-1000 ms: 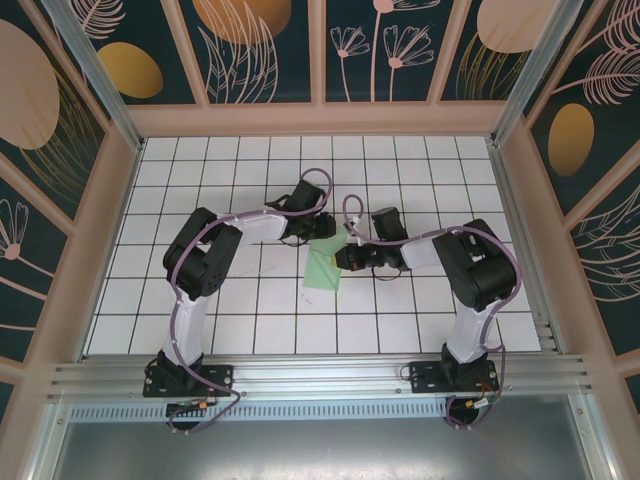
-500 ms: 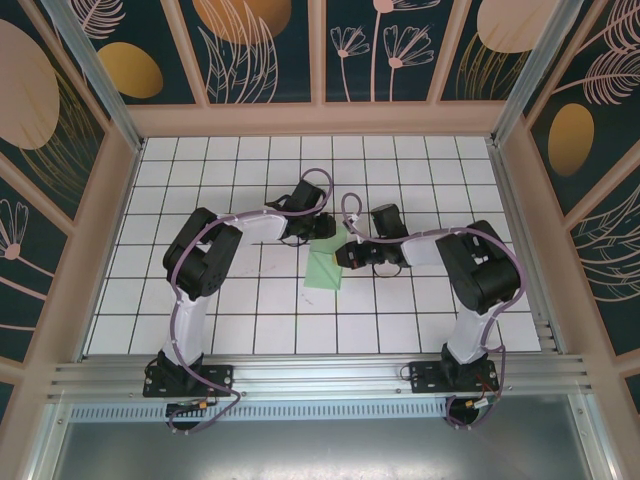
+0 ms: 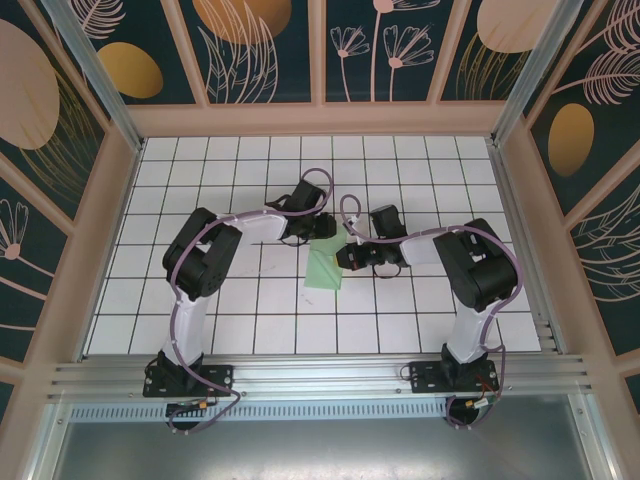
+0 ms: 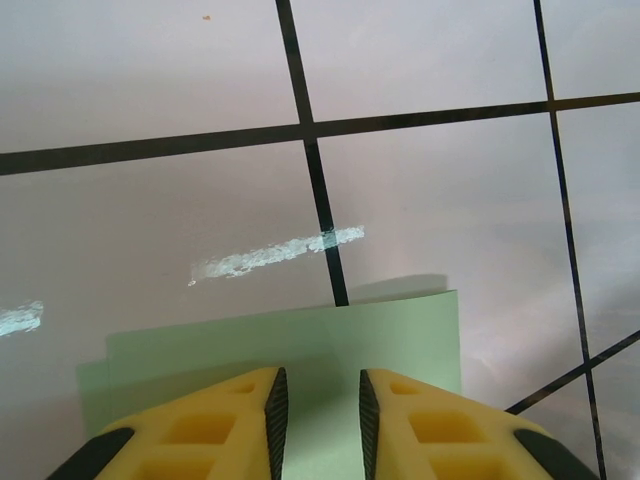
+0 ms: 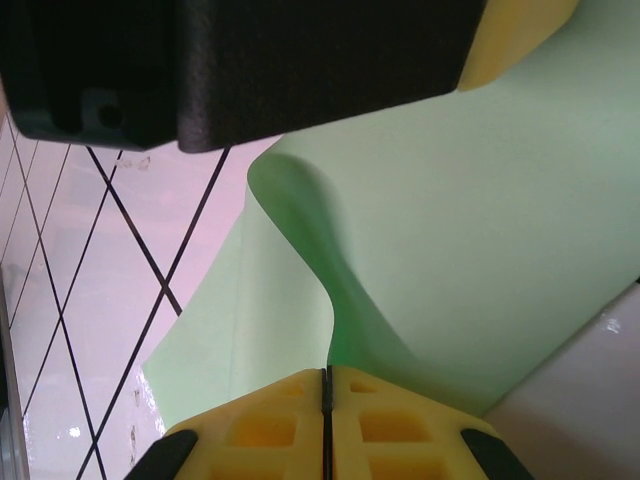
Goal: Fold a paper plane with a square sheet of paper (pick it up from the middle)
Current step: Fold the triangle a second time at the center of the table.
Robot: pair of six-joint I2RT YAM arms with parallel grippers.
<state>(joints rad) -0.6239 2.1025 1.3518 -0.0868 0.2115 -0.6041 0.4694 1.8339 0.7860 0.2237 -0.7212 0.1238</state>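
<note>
The right claw (image 5: 327,378) is closed, its two yellow fingers (image 5: 255,430) pressed flat together. A raised fold of the sheet of paper (image 5: 480,230) runs down into the seam between them, so it pinches the paper's edge. From that pinch the pale green sheet lifts in a soft curve off the counter (image 5: 90,330), and a lower layer of it lies flat on the white grid beneath. Above the sheet in this wrist view sit the black body and one yellow fingertip of the other arm.

The left claw (image 4: 317,378) has its yellow fingers (image 4: 230,425) parted by a narrow gap, with nothing clamped between them. Green paper shows through that gap and spreads out past the tips. The fingers sit low over the sheet near its edge; whether they touch it cannot be told. Beyond the paper's straight far edge a black grid line runs away, crossed by a pale scuff mark (image 4: 275,250).

From above, both claws meet over the upper end of the sheet near the middle of the counter, the left one at its top and the right one at its right edge. The paper reaches from there toward the arm bases. Dark panels painted with leaves and flowers (image 3: 260,45) wall in the counter.
</note>
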